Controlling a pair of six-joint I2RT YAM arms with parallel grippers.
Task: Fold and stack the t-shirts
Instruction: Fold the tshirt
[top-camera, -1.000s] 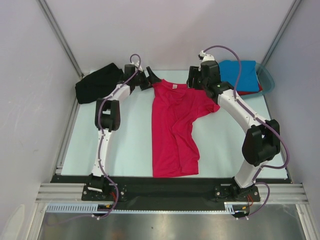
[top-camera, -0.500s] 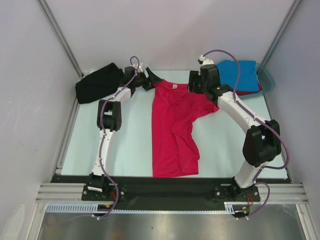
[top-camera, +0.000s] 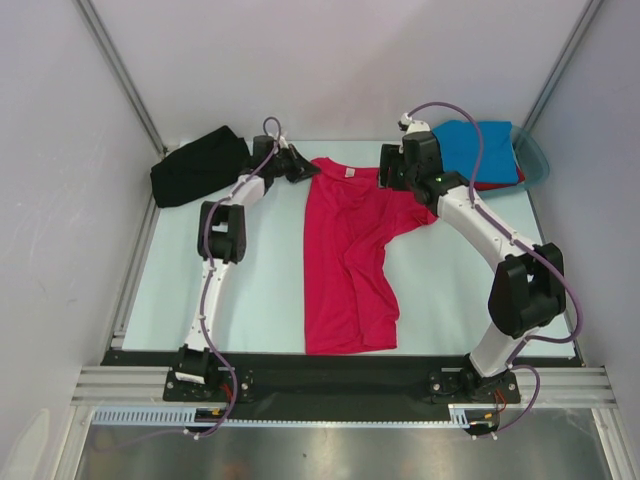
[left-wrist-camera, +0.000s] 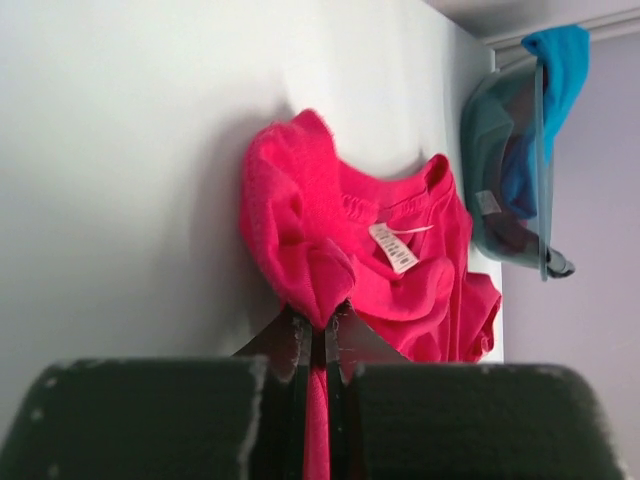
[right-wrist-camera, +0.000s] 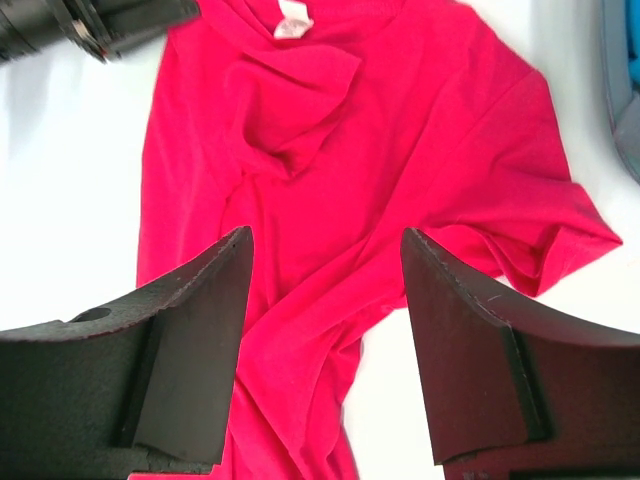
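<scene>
A crimson-pink t-shirt (top-camera: 348, 255) with a small white neck label (left-wrist-camera: 394, 246) lies spread lengthwise in the middle of the table, its collar at the far end. My left gripper (top-camera: 303, 169) is shut on its far left shoulder; cloth runs between the closed jaws (left-wrist-camera: 319, 325). My right gripper (right-wrist-camera: 325, 262) hangs open above the shirt's upper right part, nothing between its fingers. A black t-shirt (top-camera: 195, 166) lies bunched at the far left. A bright blue t-shirt (top-camera: 483, 148) rests on a red one (top-camera: 497, 183) at the far right.
A translucent teal plastic tub (top-camera: 534, 160) holds the blue and red shirts at the far right corner. White walls and metal frame posts close in the table on three sides. A black strip (top-camera: 340, 358) runs along the near edge by the arm bases.
The left gripper moved right onto the shirt's far left shoulder and closed on it. The right gripper shifted only slightly and stayed open.
</scene>
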